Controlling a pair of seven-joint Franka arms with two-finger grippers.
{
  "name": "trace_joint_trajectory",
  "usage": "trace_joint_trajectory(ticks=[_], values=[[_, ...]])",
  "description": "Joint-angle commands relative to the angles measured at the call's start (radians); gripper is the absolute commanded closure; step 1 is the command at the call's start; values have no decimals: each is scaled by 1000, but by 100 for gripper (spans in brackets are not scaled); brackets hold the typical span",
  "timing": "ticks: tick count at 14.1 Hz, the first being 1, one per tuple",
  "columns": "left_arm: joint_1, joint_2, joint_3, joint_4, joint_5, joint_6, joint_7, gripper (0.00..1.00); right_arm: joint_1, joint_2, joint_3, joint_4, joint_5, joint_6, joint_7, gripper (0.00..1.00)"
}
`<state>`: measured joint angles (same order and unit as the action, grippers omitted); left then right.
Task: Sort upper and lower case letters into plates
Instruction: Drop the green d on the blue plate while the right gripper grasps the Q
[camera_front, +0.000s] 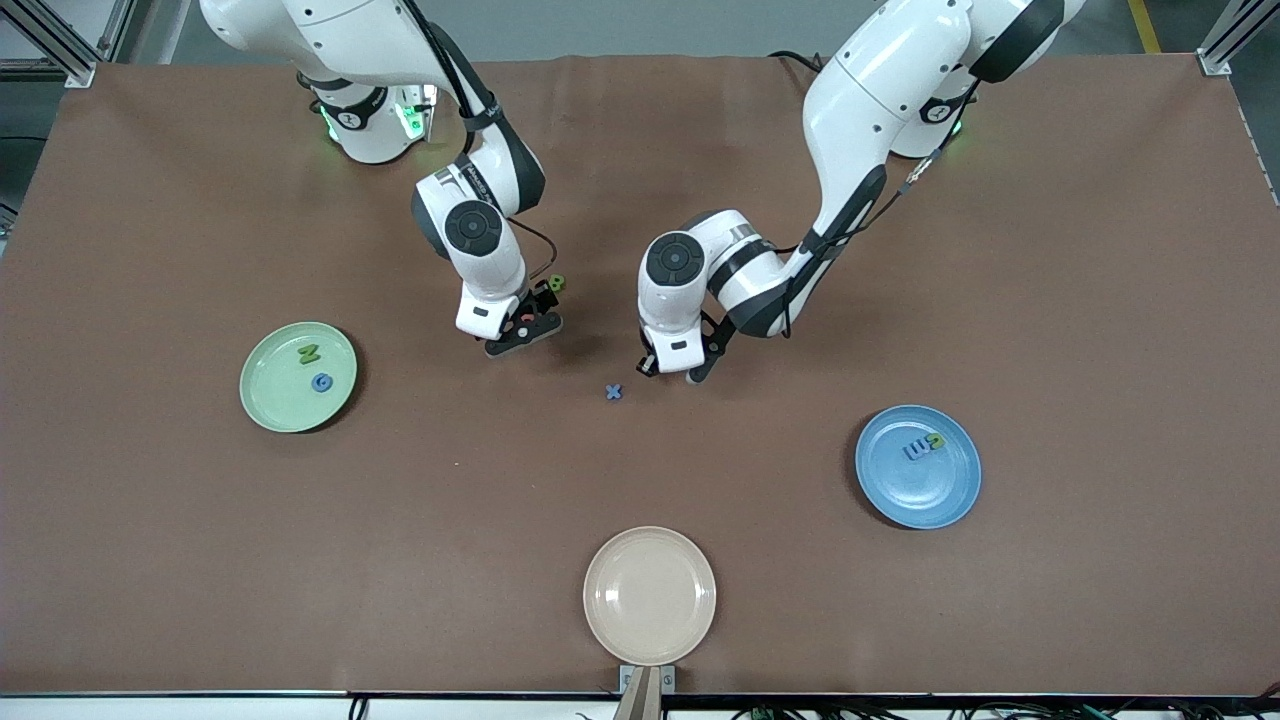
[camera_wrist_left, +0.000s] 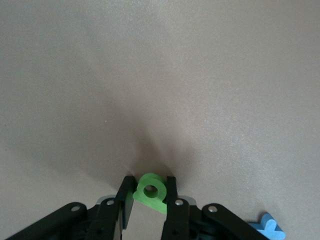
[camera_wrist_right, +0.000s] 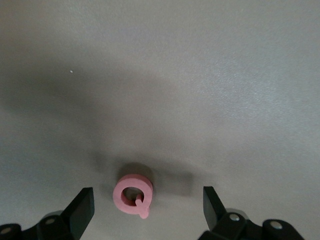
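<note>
The left gripper (camera_wrist_left: 150, 200) was down at the table's middle with its jaws clamped on a green p (camera_wrist_left: 150, 192), a lowercase letter that looked bound for the blue plate (camera_front: 935, 495), where two small letters already lay. The right gripper (camera_wrist_right: 148, 207) sat low with its jaws spread wide either side of the pink Q (camera_wrist_right: 132, 194), untouched on the table. The mint plate (camera_front: 275, 405) held N and G, so capitals likely went there; the blue x (camera_front: 613, 392) waited between the arms.
</note>
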<state>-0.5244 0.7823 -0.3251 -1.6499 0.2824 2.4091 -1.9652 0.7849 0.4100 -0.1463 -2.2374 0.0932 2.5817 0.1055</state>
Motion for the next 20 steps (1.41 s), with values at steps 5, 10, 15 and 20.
trace_joint_trajectory(ticks=[5, 10, 15, 20], values=[[104, -70, 29, 13, 131, -36, 17, 100, 14, 1, 2, -15, 2, 11, -9, 18], [306, -130, 27, 15, 172, -74, 241, 100, 14, 3, 2, -21, 2, 11, -10, 22], [434, -146, 27, 10, 169, -131, 428, 100, 31, 4, 2, -21, 2, 11, -10, 37], [512, -121, 27, -14, 170, -133, 430, 86, 31, 6, 2, -19, 2, 12, -10, 57]])
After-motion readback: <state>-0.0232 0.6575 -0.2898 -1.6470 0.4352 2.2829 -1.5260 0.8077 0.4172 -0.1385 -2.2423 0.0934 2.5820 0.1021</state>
